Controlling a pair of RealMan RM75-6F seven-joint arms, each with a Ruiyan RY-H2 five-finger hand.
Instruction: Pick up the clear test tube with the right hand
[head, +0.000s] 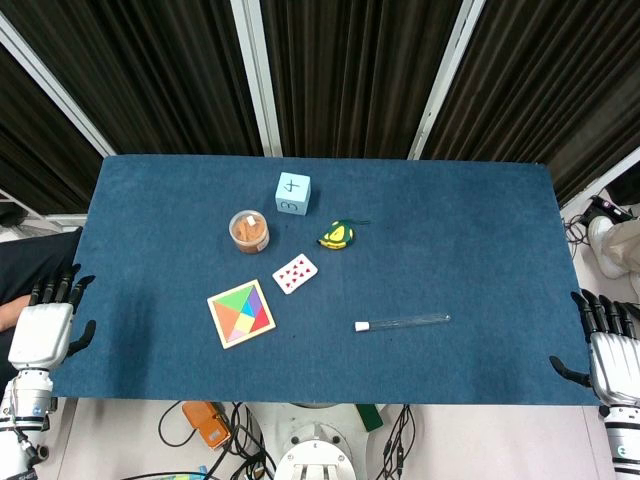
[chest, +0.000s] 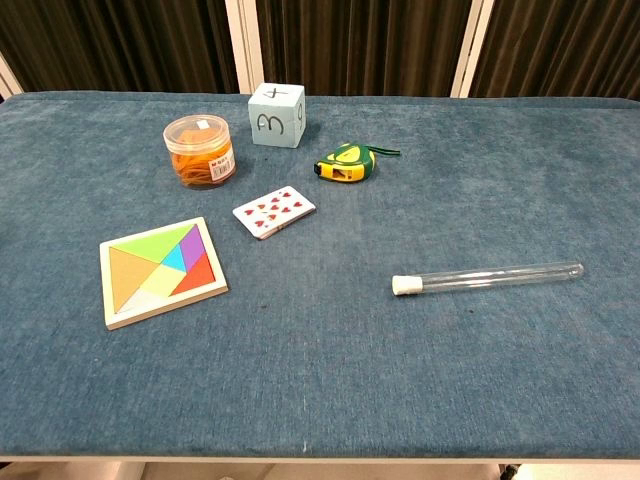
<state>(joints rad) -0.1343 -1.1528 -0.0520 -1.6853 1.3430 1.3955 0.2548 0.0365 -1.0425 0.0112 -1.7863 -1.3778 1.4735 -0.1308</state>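
Note:
The clear test tube (head: 402, 323) (chest: 487, 277) lies flat on the blue table, near the front and right of centre, its white cap pointing left. My right hand (head: 610, 348) hangs off the table's right edge, fingers spread and holding nothing, well to the right of the tube. At the left edge my left hand (head: 48, 325) is also off the table, fingers apart and empty. Neither hand shows in the chest view.
A tangram puzzle (head: 241, 313) (chest: 162, 271) lies front left. Behind it sit a playing card (head: 295, 272) (chest: 273, 211), a jar of orange bands (head: 249, 230) (chest: 200, 150), a light blue numbered cube (head: 292, 193) (chest: 277, 115) and a yellow-green tape measure (head: 338, 235) (chest: 346, 165).

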